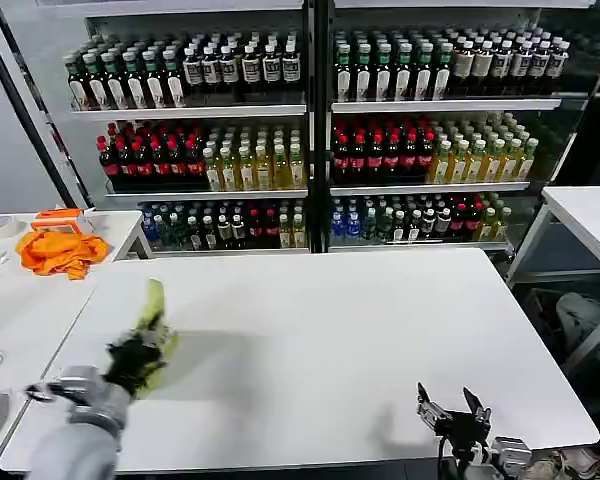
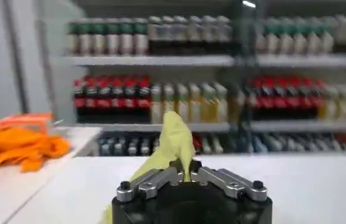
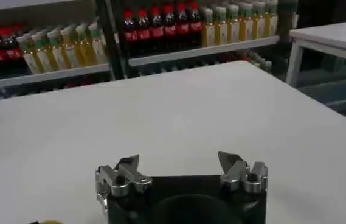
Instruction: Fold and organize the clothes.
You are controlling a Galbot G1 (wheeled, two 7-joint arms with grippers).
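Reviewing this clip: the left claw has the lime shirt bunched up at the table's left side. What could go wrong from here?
The left claw pinches only a narrow bunch of the T-shirt, so the cloth may slip free or stay crumpled instead of spreading flat. It is working near the left edge of the table, so the shirt could drag or drop off that side. The right claw sits open at the front right, far from the shirt, so it may be slow to help.

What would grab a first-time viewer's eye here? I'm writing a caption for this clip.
Probably the yellow-green T-shirt bunched and pinched upright in the left gripper over the white table's left side. Behind it, a wall of drink coolers packed with bottles fills the background. The right gripper hangs open at the table's near right edge, and an orange cloth heap lies on a side table.
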